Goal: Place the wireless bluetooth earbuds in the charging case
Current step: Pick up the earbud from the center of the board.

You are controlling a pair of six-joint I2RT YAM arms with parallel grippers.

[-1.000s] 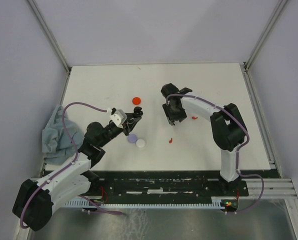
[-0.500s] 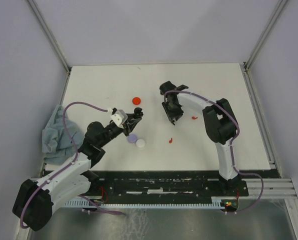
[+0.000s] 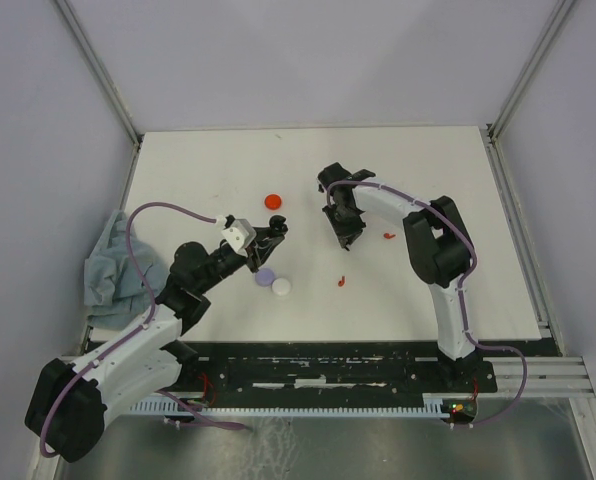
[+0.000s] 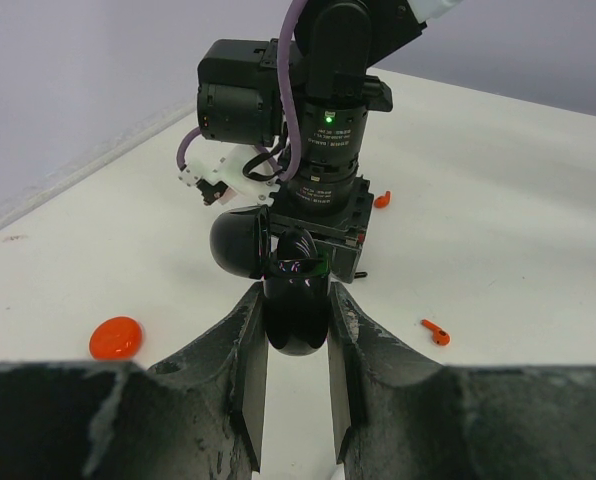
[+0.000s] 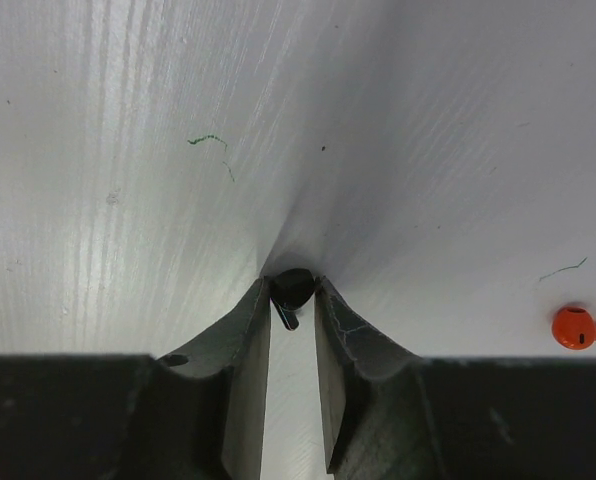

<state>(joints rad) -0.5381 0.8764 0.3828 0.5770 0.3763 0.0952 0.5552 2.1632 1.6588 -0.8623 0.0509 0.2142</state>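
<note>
1. Top view. White table (image 3: 178, 170) between pale grey walls. The left gripper (image 3: 273, 231) is pressed together on the black charging case (image 3: 277, 227) near the table's middle. Just to its right, the right gripper (image 3: 346, 238) points down at the surface, and its own body hides what it holds. One red earbud (image 3: 341, 282) lies nearer the front and a second red earbud (image 3: 389, 236) lies beside the right arm. Also loose are a red disc (image 3: 273, 201), a lavender disc (image 3: 265, 276) and a white disc (image 3: 281, 286). A cloth (image 3: 108, 265) is bunched at the left edge.

2. Left wrist view. Both fingers (image 4: 248, 370) clamp the case by the two flanks of its lower shell, and the lid (image 4: 240, 243) is swung open to one side. The shell looks glossy and rigid, so it is probably slippery. Holding it low on the sides leaves the mouth free to receive a bud.

3. Right wrist view. The jaws are drawn in against the black earbud (image 5: 291, 288), which lies on the table. They pinch its bulb, and the short stem points back between the fingers. The piece appears very light, hard, smooth and rounded, so it is likely to twist or squirt out under an uneven squeeze. A hold across the bulb with the stem left free seems the best purchase.
</note>
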